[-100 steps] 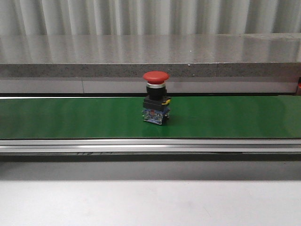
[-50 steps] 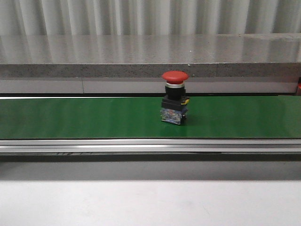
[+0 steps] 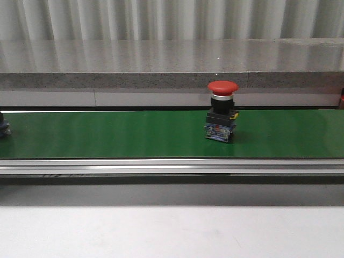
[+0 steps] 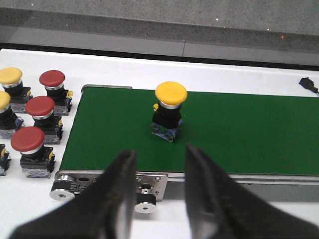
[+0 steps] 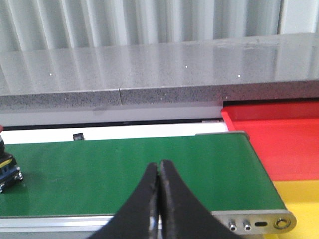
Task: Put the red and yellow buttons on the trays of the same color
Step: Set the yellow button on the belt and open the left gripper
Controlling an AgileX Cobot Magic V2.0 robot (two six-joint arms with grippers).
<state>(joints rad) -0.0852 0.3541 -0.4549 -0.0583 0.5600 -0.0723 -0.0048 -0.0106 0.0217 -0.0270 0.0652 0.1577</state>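
A red button (image 3: 222, 115) stands upright on the green belt (image 3: 107, 134) right of the middle in the front view. Its base shows at the edge of the right wrist view (image 5: 7, 172). A yellow button (image 4: 169, 109) stands on the belt in the left wrist view, just beyond my open, empty left gripper (image 4: 161, 152). My right gripper (image 5: 160, 165) is shut and empty above the belt's near edge. The red tray (image 5: 279, 134) and the yellow tray (image 5: 301, 199) lie past the belt's end. Neither gripper shows in the front view.
Several spare red (image 4: 40, 107) and yellow (image 4: 10, 77) buttons stand on the white table beside the belt's start. A grey stone ledge (image 3: 172, 70) runs behind the belt. The belt's metal rail (image 3: 172, 167) runs along its front. A button's base (image 3: 3, 128) shows at the front view's left edge.
The red button has travelled to the right along the belt. A button's base has come into the front view at the left edge.
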